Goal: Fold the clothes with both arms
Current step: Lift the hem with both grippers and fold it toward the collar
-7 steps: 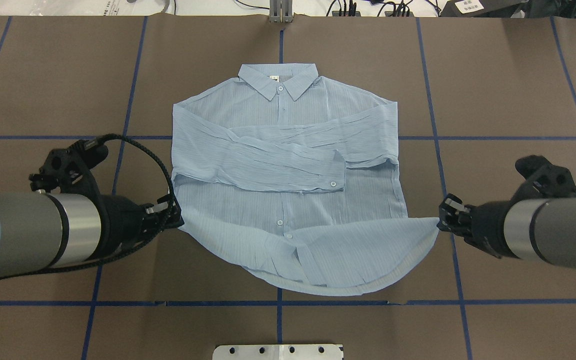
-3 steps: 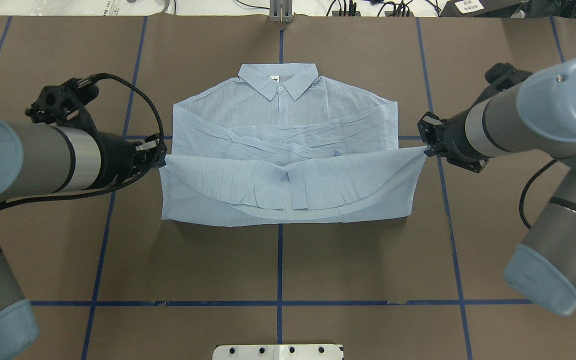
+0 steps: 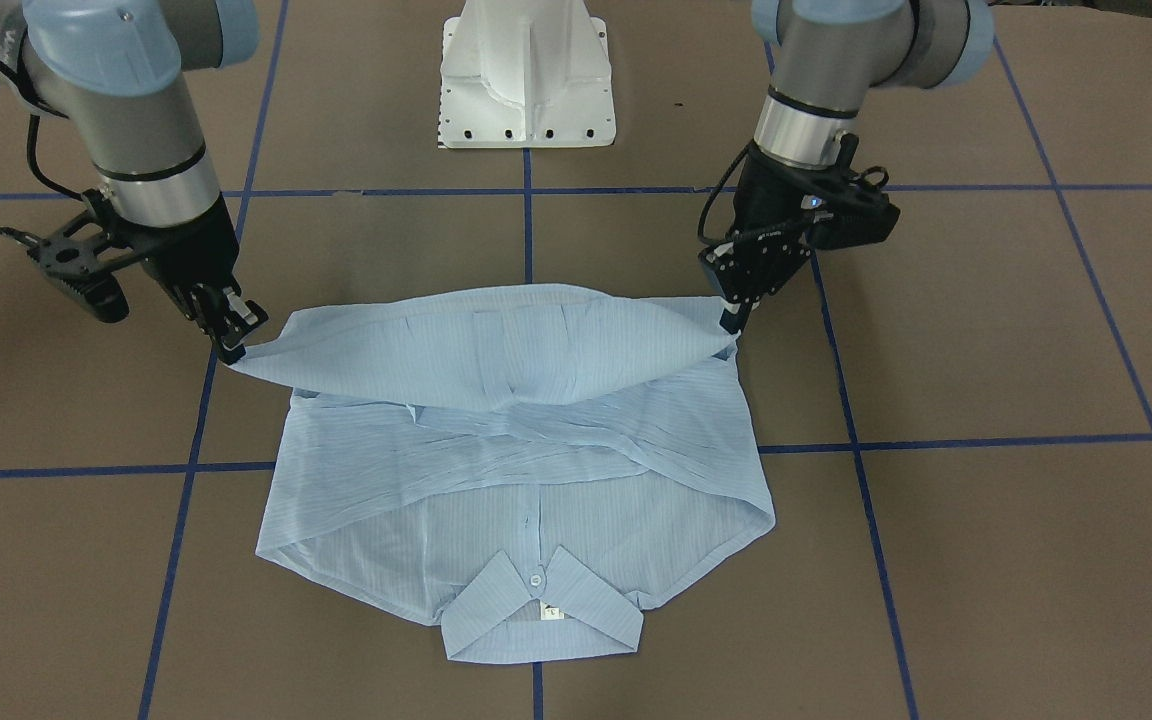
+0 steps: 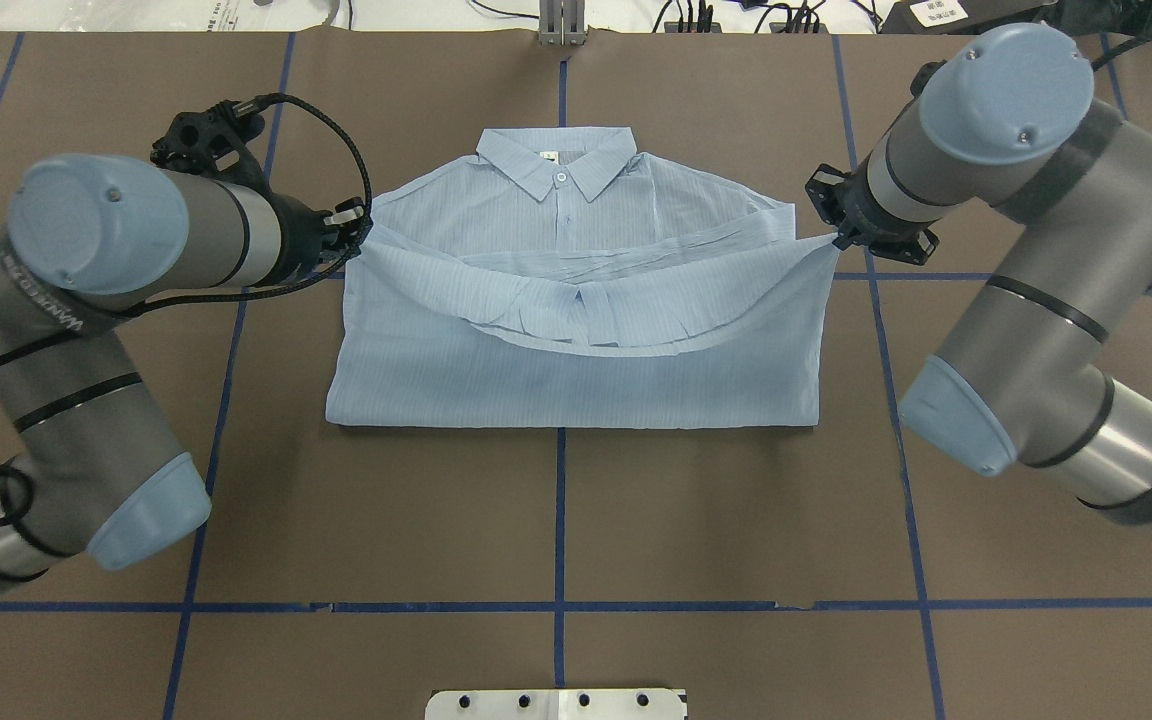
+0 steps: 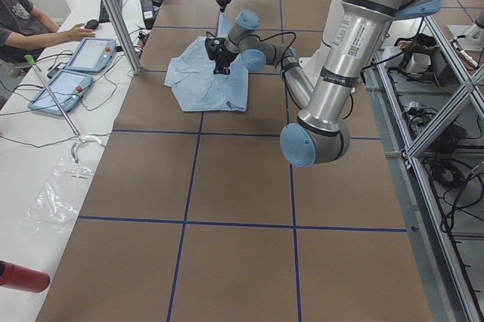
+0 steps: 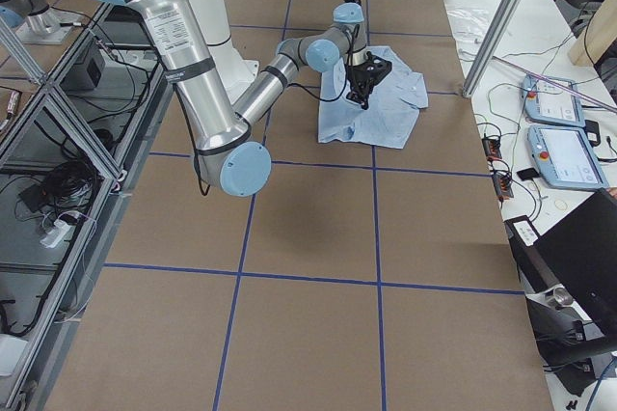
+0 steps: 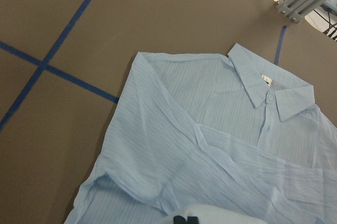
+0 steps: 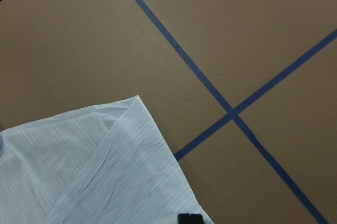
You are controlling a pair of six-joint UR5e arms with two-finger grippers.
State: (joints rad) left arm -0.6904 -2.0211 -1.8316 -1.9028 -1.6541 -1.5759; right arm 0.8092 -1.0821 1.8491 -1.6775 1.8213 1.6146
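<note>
Shirt (image 4: 576, 385) sat mid-frame, sleeves crossed, bottom half doubled toward the collar (image 4: 556, 160), my left gripper (image 4: 351, 228) and right gripper (image 4: 836, 236) each pinching a hem corner, so I figured laying it down was left.

Bright even overhead light w/ thin shadow under shirt (image 4: 576, 390); pics sharp.
</note>
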